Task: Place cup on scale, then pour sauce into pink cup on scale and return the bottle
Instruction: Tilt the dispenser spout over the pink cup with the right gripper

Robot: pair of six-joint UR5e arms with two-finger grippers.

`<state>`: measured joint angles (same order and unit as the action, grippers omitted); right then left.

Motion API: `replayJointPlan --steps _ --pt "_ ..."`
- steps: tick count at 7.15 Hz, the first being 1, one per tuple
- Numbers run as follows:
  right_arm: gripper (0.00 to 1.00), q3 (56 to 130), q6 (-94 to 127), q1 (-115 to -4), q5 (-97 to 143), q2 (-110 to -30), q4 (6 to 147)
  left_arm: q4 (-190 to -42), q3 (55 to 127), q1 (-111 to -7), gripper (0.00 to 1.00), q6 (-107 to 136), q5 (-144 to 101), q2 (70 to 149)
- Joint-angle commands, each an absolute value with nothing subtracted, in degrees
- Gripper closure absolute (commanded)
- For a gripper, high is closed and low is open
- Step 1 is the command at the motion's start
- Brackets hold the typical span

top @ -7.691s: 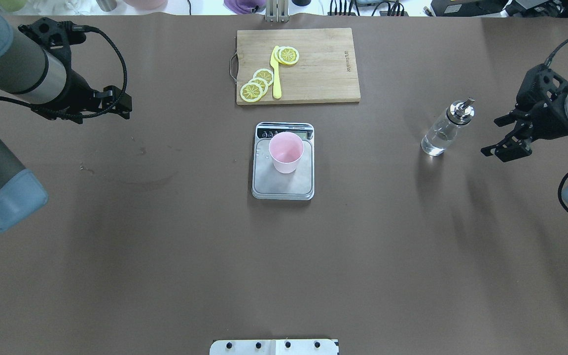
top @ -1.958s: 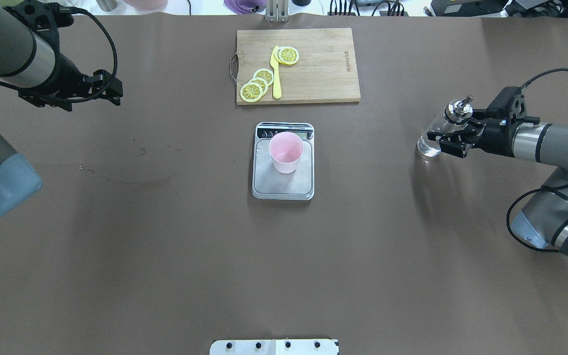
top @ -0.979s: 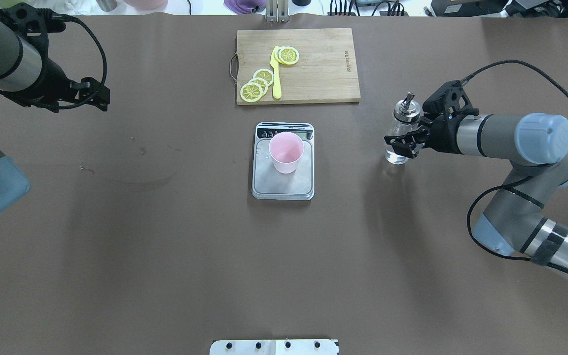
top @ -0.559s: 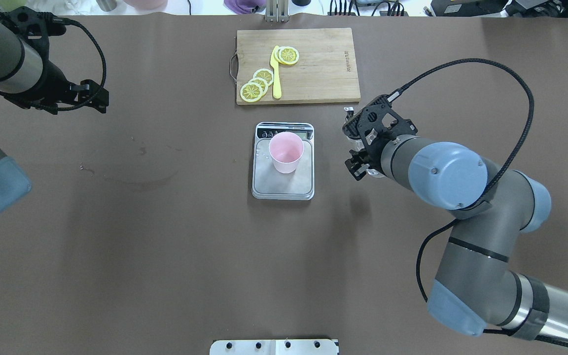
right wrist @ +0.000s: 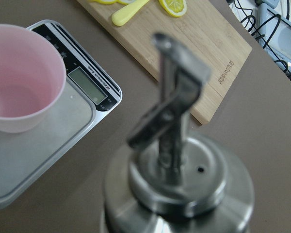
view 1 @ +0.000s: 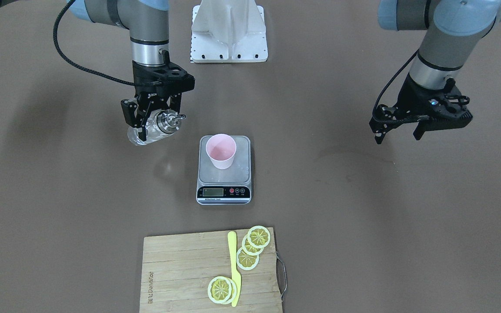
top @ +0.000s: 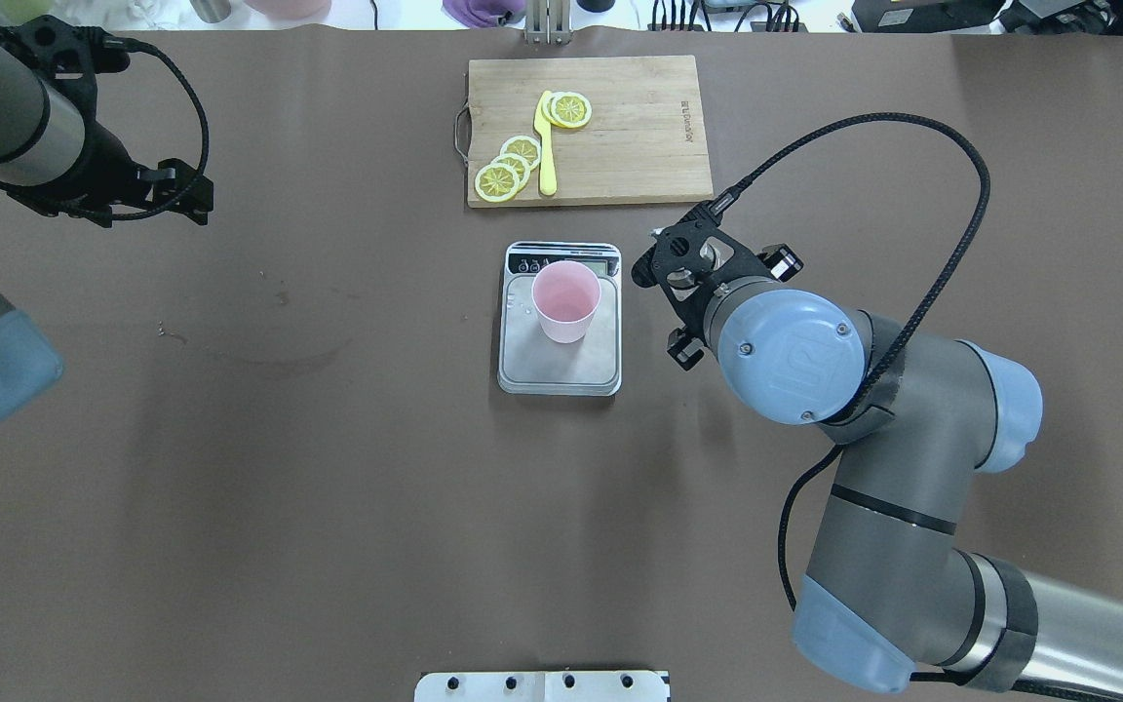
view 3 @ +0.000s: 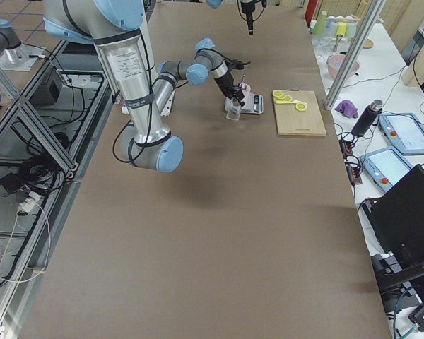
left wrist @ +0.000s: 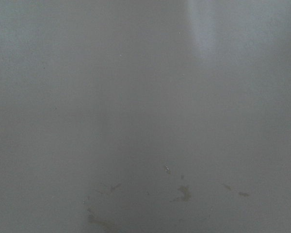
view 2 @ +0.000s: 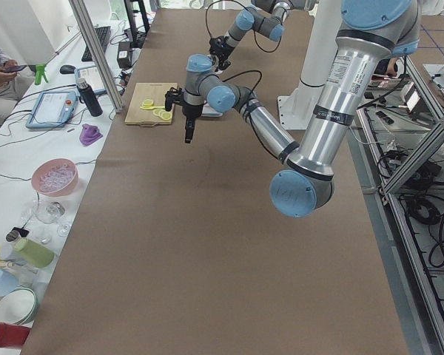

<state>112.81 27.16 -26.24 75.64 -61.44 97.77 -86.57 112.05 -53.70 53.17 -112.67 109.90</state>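
Observation:
The pink cup (view 1: 221, 151) stands upright on the scale (view 1: 239, 172) at the table's middle; both also show in the overhead view, the cup (top: 565, 300) on the scale (top: 561, 369). My right gripper (view 1: 150, 124) is shut on the clear bottle (view 1: 137, 138) and holds it tilted above the table, just beside the scale and short of the cup. The right wrist view shows the bottle's silver pourer cap (right wrist: 177, 179) close up, with the cup (right wrist: 22, 92) to its left. Clear liquid shows in the bottle. My left gripper (top: 193, 192) is open and empty, far off at the table's side.
A wooden cutting board (top: 639, 127) with lemon slices (top: 508, 166) and a yellow knife (top: 547, 146) lies beyond the scale. The robot's white base plate (view 1: 228, 34) is on the near side. The left wrist view shows only bare brown tabletop.
My right gripper closed on the bottle, lifted it and carried it from the table's right side to just beside the scale. The left arm has barely moved.

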Motion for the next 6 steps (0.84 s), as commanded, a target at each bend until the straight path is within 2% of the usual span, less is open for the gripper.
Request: replayJointPlan --steps 1,4,6 --pt "1.00 112.07 26.81 -26.10 75.24 -57.77 105.60 -86.66 111.71 -53.61 0.03 53.17 -112.41 109.52" --pt "1.00 106.29 26.89 -26.19 74.88 -52.31 109.69 -86.75 111.80 -53.61 0.03 53.17 -112.41 109.51" --pt "1.00 104.60 25.50 -25.58 70.43 -51.42 112.56 -86.75 111.88 -53.61 0.03 53.17 -112.41 109.51"
